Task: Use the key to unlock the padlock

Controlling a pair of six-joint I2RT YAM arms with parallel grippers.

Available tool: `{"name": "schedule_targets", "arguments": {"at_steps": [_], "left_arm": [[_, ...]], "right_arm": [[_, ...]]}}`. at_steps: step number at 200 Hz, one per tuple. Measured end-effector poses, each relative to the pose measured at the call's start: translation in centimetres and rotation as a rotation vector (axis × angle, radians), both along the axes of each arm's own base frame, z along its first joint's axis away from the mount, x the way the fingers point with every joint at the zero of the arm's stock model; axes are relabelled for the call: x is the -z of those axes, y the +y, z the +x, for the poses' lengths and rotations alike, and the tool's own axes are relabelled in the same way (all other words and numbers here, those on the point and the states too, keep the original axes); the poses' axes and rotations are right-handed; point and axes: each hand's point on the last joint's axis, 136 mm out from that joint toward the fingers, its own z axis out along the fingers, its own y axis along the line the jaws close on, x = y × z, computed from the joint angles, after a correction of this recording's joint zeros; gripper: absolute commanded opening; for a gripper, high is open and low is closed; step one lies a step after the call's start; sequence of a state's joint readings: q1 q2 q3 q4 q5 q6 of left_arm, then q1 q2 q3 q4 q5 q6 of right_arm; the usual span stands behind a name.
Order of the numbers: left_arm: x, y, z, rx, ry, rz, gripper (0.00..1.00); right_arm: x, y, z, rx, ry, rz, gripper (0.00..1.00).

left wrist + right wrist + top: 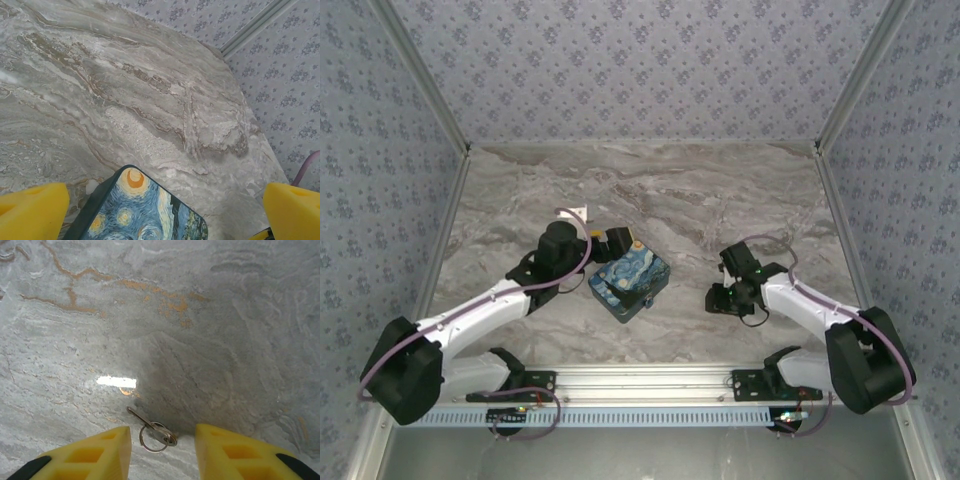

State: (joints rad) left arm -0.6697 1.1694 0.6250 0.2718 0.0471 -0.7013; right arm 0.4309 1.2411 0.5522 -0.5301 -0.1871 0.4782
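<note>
A small silvery key (148, 424) on a thin ring (151, 439) lies flat on the marble table, its blade pointing away to the upper left. My right gripper (162, 444) is open, low over the table, with its yellow fingers (102, 452) on either side of the key's ring end and not touching it. My left gripper (165, 205) is open too, its yellow fingers (32, 210) spread wide above the far left corner of the painting-print box (145, 212). From above, the left gripper (616, 243) sits at the box's (632, 282) far left corner. The padlock is at the box's near right side.
The marble table (650, 190) stretches open behind the box and both arms. Patterned walls with metal corner posts (850, 80) close in the back and sides. A small white scrap (582, 211) lies just beyond the left wrist. A rail (640, 378) runs along the near edge.
</note>
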Motion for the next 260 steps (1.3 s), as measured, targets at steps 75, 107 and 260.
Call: {"name": "schedule_targets", "arguments": {"at_steps": [75,107,260], "left_arm": [[-0.2,-0.1,0.5,-0.01,0.0,0.005,1.0],[-0.2,-0.1,0.5,-0.01,0.001,0.006,1.0],[-0.1,0.8,0.9,-0.058,-0.002,0.044,0.99]], "right_arm": [[0.4,-0.3,0.0,-0.01,0.006,-0.022,0.28],[0.4,-0.4,0.1,-0.01,0.017,-0.035,0.26],[0.2,1.7,0.3,-0.082,0.013,-0.038,0.05]]}}
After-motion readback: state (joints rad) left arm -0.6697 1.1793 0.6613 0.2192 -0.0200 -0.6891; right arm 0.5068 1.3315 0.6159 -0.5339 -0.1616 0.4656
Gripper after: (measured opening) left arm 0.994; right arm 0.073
